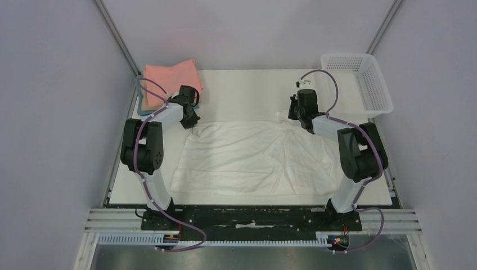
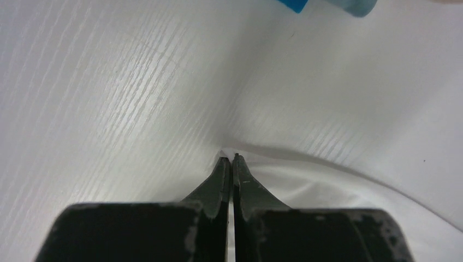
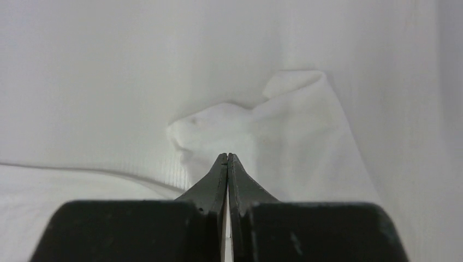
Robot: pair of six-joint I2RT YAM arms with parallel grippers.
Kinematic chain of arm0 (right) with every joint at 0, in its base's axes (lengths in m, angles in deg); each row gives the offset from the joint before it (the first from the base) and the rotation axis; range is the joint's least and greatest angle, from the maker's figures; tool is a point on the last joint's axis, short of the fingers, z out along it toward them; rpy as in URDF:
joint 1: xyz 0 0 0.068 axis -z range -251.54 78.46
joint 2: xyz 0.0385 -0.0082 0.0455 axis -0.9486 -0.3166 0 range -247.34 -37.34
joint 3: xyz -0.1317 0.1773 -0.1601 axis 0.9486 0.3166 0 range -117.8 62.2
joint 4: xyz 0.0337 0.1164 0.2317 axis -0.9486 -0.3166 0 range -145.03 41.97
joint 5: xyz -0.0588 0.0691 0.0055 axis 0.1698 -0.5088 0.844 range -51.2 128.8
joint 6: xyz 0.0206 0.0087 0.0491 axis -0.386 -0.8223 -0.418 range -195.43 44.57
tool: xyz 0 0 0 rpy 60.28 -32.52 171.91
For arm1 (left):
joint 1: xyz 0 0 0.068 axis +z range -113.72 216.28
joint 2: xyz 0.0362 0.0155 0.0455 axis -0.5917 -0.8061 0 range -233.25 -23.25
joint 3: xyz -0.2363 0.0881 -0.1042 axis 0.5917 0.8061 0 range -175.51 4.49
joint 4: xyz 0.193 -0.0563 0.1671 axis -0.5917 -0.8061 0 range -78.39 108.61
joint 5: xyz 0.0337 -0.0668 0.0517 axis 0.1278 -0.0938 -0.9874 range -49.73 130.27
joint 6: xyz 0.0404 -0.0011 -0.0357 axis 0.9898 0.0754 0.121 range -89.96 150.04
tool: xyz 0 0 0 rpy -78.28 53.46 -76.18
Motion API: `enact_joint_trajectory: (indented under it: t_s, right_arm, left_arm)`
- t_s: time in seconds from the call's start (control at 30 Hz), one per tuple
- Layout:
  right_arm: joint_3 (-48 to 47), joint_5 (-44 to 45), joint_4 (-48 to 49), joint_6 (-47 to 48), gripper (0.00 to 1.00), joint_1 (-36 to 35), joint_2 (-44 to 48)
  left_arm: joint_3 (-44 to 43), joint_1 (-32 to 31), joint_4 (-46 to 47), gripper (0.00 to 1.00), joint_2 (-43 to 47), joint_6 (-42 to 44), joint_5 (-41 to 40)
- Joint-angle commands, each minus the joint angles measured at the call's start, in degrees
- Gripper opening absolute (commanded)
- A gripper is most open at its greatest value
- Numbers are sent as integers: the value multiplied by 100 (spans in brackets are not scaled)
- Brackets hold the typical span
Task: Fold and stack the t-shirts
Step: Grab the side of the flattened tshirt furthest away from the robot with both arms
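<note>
Between the tips of the left gripper (image 2: 230,159), whose two fingers are pressed together, a thin raised corner of the white t-shirt (image 1: 247,157) meets the black pads; the cloth runs back from that pinch under and to the right of the fingers. Ahead of this gripper lies bare table (image 1: 247,90) with a faint wood grain. Farther ahead and to its right, the edge of a blue t-shirt (image 2: 327,4) shows at the top of the left wrist view. From above, that blue edge belongs to a folded pile just beyond the left gripper, with a salmon-pink t-shirt (image 1: 170,79) on top and a tan layer between the two.

The right gripper (image 3: 227,157) is likewise closed, its fingers empty above a bunched corner of the same white shirt, and a crumpled lump of fabric sticks out just past the tips. Both grippers are at the shirt's far edge, one at each end, but only the left one holds it, while the rest lies wrinkled on the table behind them, toward the arm bases. A white mesh basket (image 1: 368,84) stands beyond and to the right of the right gripper, well apart from the shirt.
</note>
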Motion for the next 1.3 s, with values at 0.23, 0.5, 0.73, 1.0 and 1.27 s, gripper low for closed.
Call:
enact_joint_trajectory:
  t_s: [0.23,0.5,0.73,1.0,1.27]
  right_arm:
    - [-413,739,-449,245,55,80,-32]
    - [-1641,422,-768,543,67,427,-1224]
    - [-2057,-109,-701,645,59,441,-1752]
    - [-1792,-148,-590,908,0,433,-1326]
    - [-384,-571,-198,1061,0,275,201]
  left_arm:
    - [415,9,252,2,696,-21,77]
    - [294,9,263,2,472,15,93]
    - [178,9,261,2,347,29,88]
    - [111,9,214,2,407,39,117]
    - [597,9,386,2,960,10,384]
